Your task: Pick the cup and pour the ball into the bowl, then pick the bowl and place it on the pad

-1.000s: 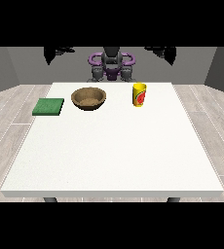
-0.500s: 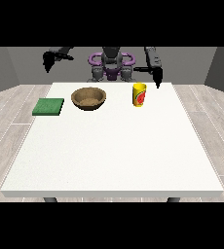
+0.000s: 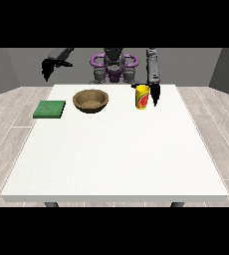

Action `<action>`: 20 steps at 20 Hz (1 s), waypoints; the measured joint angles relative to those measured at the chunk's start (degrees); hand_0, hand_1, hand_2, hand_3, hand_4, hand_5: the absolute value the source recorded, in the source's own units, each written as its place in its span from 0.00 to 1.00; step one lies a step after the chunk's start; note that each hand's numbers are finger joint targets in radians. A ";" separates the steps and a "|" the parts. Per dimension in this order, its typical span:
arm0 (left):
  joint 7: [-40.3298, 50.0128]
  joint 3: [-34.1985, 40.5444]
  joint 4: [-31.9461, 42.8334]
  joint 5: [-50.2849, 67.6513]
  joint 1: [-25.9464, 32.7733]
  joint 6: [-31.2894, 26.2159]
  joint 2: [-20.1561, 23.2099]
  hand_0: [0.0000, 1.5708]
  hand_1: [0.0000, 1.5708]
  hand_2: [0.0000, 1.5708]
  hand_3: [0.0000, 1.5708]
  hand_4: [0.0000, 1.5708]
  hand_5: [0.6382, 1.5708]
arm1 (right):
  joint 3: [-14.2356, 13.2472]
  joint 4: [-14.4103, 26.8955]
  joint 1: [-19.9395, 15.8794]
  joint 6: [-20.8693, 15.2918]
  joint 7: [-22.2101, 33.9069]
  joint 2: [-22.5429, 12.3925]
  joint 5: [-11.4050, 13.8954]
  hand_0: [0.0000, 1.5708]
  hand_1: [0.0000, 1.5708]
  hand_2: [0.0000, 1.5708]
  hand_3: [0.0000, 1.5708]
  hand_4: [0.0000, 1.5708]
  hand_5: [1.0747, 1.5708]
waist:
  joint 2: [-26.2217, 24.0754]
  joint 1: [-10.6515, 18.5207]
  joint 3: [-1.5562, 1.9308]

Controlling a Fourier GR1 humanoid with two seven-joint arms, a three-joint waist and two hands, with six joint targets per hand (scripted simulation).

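Cup [image 3: 142, 96] stands upright on the bench [image 3: 116, 149], right of the bowl [image 3: 90, 100]; pad [image 3: 50, 109] at far left. The hand at the view's right [image 3: 155, 93] hangs just beside the cup, finger state indeterminable. The hand at the view's left [image 3: 48, 67] is raised, likewise unclear. Recommend: grasp the cup mid-body, keeping it level until over the bowl.

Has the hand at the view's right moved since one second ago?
Yes. The hand at the view's right has come down and now hangs beside the cup.
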 measured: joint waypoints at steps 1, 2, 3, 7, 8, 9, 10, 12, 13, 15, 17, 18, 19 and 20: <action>-1.29 0.33 2.23 -0.02 -0.98 0.24 0.16 0.00 0.00 0.00 0.00 0.00 0.95 | 0.04 0.41 -0.04 0.17 -0.48 -0.02 0.25 0.00 0.00 0.00 0.00 0.00 1.00 | 0.10 -0.08 0.02; -2.22 0.39 3.74 -0.13 -1.76 0.21 0.45 0.00 0.00 0.00 0.00 0.00 0.95 | -0.43 1.75 -0.46 0.53 -1.58 -0.31 0.27 0.00 0.00 0.00 0.00 0.00 1.00 | 0.37 0.18 0.01; -3.68 0.36 5.53 -0.39 -2.37 0.37 0.42 0.00 0.00 0.00 0.00 0.00 0.95 | -0.50 2.47 -0.85 0.33 -2.04 -0.22 0.52 0.00 0.00 0.00 0.00 0.00 1.00 | 0.52 0.33 0.02; -8.94 1.31 12.91 -0.44 -4.95 0.44 1.13 0.00 0.00 0.00 0.00 0.00 0.95 | -0.84 3.55 -2.14 0.53 -2.78 -0.76 0.75 0.00 0.00 0.00 0.00 0.00 1.00 | 1.55 0.14 0.02; -9.94 1.58 14.66 -0.39 -5.82 0.51 1.38 0.00 0.00 0.00 0.00 0.00 0.95 | -0.83 3.71 -2.45 0.47 -2.53 -0.70 0.64 0.00 0.00 0.00 0.00 0.00 1.00 | 1.65 0.05 0.01; -10.72 1.80 16.02 -0.34 -6.72 0.78 1.47 0.00 0.00 0.00 0.00 0.00 0.95 | -0.95 4.25 -3.02 0.46 -2.91 -0.68 0.58 0.00 0.00 0.00 0.00 0.00 1.00 | 2.06 0.08 0.01; -11.64 1.89 17.14 -0.39 -7.15 1.11 1.46 0.00 0.00 0.00 0.00 0.00 0.95 | -0.67 4.55 -2.92 0.54 -3.61 -0.50 0.99 0.00 0.00 0.00 0.00 0.00 1.00 | 2.18 -0.03 0.09; -12.08 2.23 18.99 -0.25 -8.09 1.62 1.82 0.00 0.00 0.00 0.00 0.49 0.73 | -0.35 3.93 -3.31 0.41 -2.33 -0.52 0.87 0.00 0.00 0.00 0.00 0.00 1.00 | 1.76 -0.37 0.34; -12.91 2.50 19.68 -0.17 -8.38 2.20 1.81 0.65 0.65 0.70 0.57 0.93 0.15 | -0.57 4.09 -3.15 0.83 -2.57 -0.82 0.71 0.00 0.00 0.00 0.00 0.00 1.00 | 1.88 -0.64 0.36; -14.05 1.28 19.14 -2.72 -7.78 5.98 2.07 0.82 0.82 1.00 1.00 0.89 0.68 | -1.09 4.66 -3.76 1.74 -2.46 -1.81 0.14 0.00 0.00 0.00 0.00 0.00 1.00 | 2.13 -1.27 0.60; -15.78 0.69 18.37 -4.97 -6.72 10.31 2.11 0.84 0.84 1.00 1.00 0.93 0.65 | -1.37 4.36 -3.80 2.30 -2.66 -2.35 -0.16 0.00 0.00 0.00 0.00 0.00 1.00 | 2.40 -2.17 0.98; -16.59 0.60 17.52 -5.66 -6.17 12.13 2.01 0.84 0.84 1.00 1.00 0.93 0.65 | -1.78 4.67 -3.72 2.94 -3.58 -2.87 -0.30 0.00 0.00 0.00 0.00 0.00 1.00 | 2.85 -2.53 1.22; -17.25 0.50 16.94 -6.24 -5.76 13.34 1.95 0.84 0.84 1.00 1.00 0.94 0.66 | -2.56 4.67 -4.36 3.38 -2.96 -3.86 -1.07 0.00 0.00 0.00 0.00 0.00 1.00 | 3.13 -2.79 1.40; -17.18 0.52 16.87 -6.82 -5.54 14.83 1.92 0.84 0.84 1.00 1.00 0.94 0.66 | -2.78 4.67 -4.45 3.63 -2.36 -4.26 -1.41 0.00 0.00 0.00 0.00 0.00 1.00 | 2.87 -3.04 1.37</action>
